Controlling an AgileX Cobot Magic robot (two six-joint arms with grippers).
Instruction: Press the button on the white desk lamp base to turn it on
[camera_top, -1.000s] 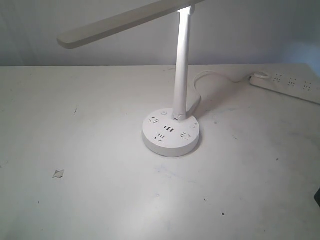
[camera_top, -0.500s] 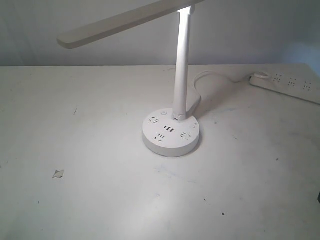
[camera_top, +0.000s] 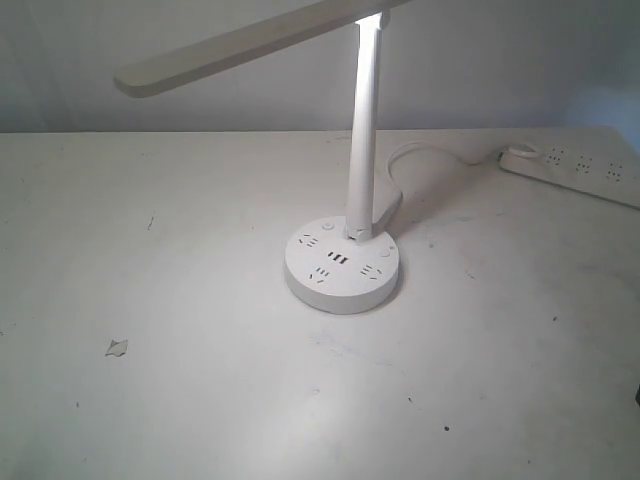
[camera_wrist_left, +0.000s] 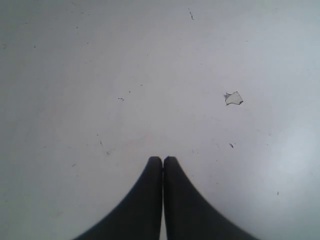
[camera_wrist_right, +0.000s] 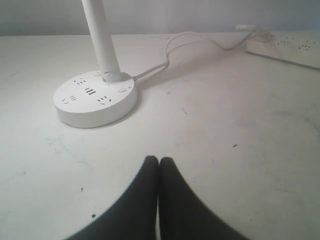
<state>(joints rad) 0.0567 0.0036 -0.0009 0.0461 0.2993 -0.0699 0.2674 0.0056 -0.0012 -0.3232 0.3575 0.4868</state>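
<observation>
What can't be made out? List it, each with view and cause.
Head end of white desk lamp: exterior view, cut by top edge.
Far end of power strip: exterior view, cut by right edge.
Button markings on white desk lamp base: exterior, right wrist views, too small.

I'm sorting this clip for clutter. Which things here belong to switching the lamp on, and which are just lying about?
Belongs to the job:
white desk lamp
white desk lamp base, which carries the button
right gripper, shut, with the base ahead of it

Just lying about:
power strip, at the far edge
small scrap on the table
</observation>
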